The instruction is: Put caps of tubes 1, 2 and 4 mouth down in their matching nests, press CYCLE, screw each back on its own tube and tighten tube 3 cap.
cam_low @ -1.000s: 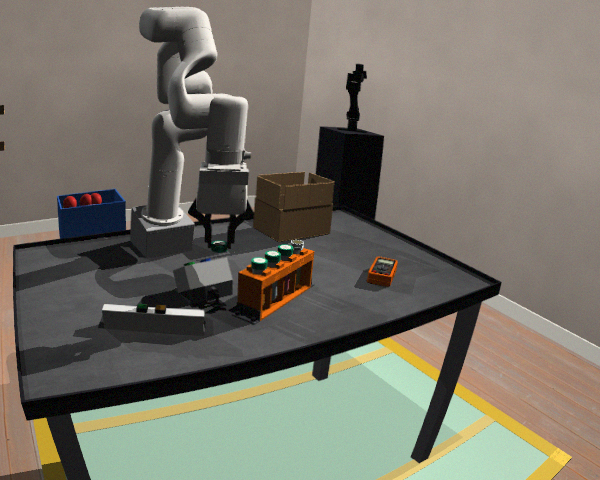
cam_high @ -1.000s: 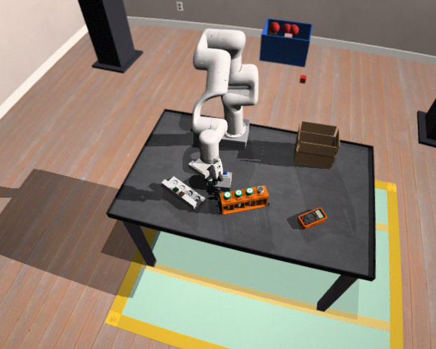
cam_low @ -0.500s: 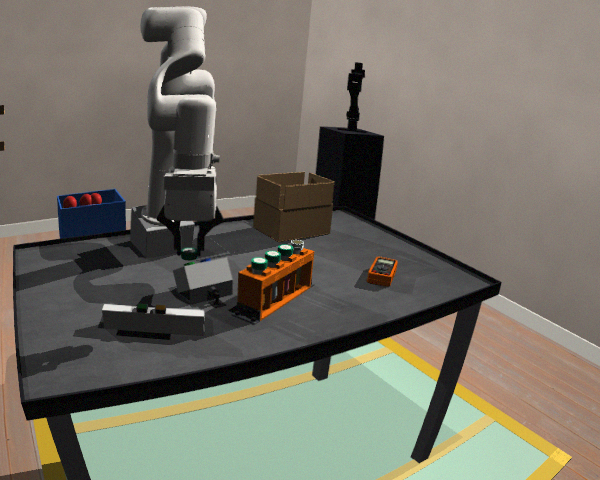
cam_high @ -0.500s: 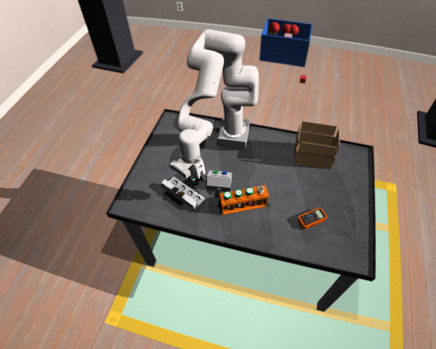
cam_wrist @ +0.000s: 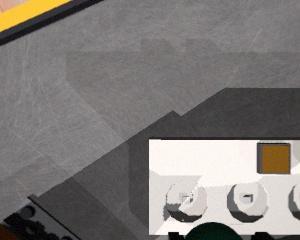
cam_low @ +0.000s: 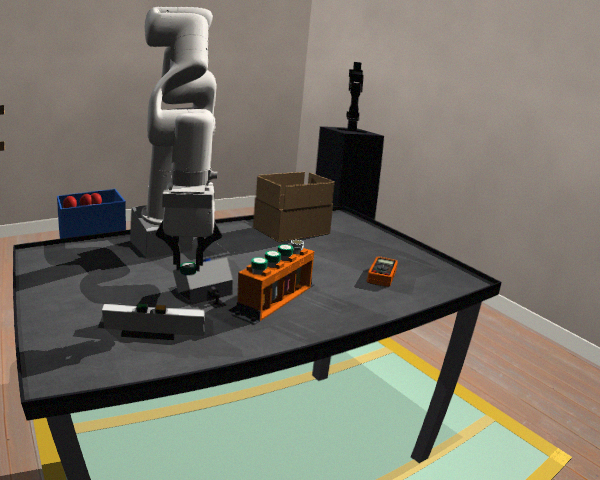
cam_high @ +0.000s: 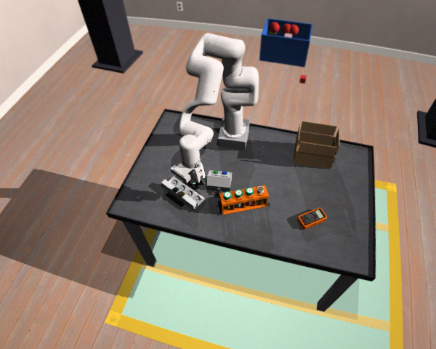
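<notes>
While the white arm [cam_low: 186,134] reaches down over the near left part of the dark table [cam_high: 346,240], its gripper [cam_low: 188,256] is clamped on a green cap [cam_low: 188,268], which hangs in the air between the grey key housing [cam_high: 219,179] and the white cap tray [cam_high: 182,192]. In the wrist view the cap [cam_wrist: 212,232] shows only as a dark green arc at the bottom edge, just below the tray's [cam_wrist: 210,160] row of round nests, with an amber lamp [cam_wrist: 274,158] set in the tray above them. On the orange decapping station [cam_high: 243,201] three tubes wear green caps, and the one at the right end in the top view stands uncapped [cam_high: 260,188]. An orange multimeter [cam_high: 312,217] and a cardboard box [cam_high: 316,144] lie well apart.
</notes>
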